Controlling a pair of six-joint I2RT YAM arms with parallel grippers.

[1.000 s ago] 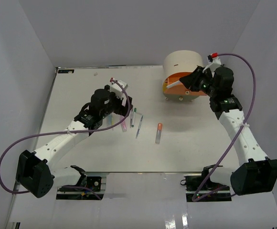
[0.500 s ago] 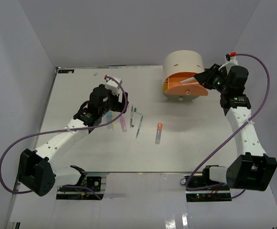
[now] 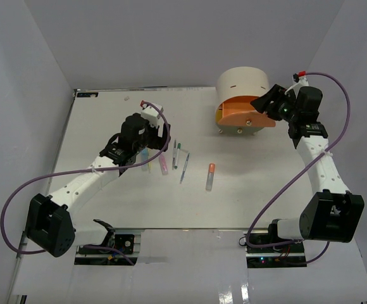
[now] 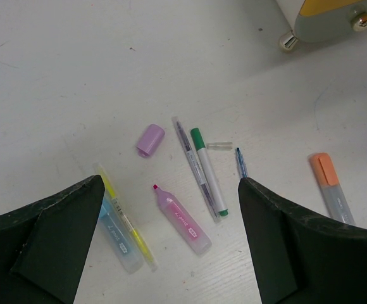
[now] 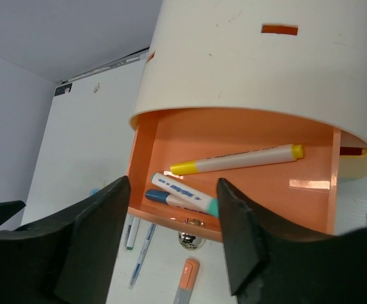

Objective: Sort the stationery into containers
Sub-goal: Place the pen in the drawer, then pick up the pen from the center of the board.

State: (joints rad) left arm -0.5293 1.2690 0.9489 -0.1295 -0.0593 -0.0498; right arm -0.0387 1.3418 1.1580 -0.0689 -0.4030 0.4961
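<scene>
The cream organiser (image 3: pixel 242 81) stands at the back right with its peach-orange drawer (image 5: pixel 234 136) pulled out. Inside lie a yellow-capped marker (image 5: pixel 234 159), a teal-capped marker (image 5: pixel 185 192) and a blue-capped one (image 5: pixel 160 198). My right gripper (image 5: pixel 174 190) hovers open over the drawer's front, holding nothing. My left gripper (image 4: pixel 171 183) hangs open above the table, over a pink highlighter (image 4: pixel 182 218), a blue highlighter (image 4: pixel 117 237) and a thin yellow pen (image 4: pixel 123 218). Close by lie a purple cap (image 4: pixel 150 139), a purple pen (image 4: pixel 193 164), a green-capped pen (image 4: pixel 207 171), a blue pen (image 4: pixel 241 163) and an orange-capped marker (image 4: pixel 329 187).
The yellow drawer (image 4: pixel 335 5) and the grey-green drawer (image 4: pixel 326 25) with its knob (image 4: pixel 360 21) are pushed in under the orange one. A small clear piece (image 4: pixel 219 145) lies beside the green-capped pen. White walls enclose the table on three sides.
My right gripper has opened and let go of the pen it held over the orange drawer, after swinging right and sinking. The left arm shifted slightly over the highlighters.
</scene>
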